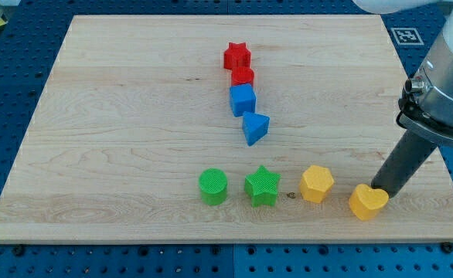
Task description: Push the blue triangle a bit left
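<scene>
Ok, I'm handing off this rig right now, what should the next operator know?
My tip sits at the view's lower right, touching or nearly touching the yellow heart, far from the blue triangle. The triangle lies mid-board just below the blue cube, with nothing against its right side. Nothing done yet. Left: bring the tip to the triangle's right side and nudge it a bit toward the view's left.

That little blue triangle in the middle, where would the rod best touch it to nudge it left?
There is no pincer, so it can only be pushed. My tip should meet the blue triangle on its right-hand face, coming from the view's right. The tip now sits far off at the lower right, by the yellow heart. The blue cube sits just above the triangle, so aim level.
</scene>
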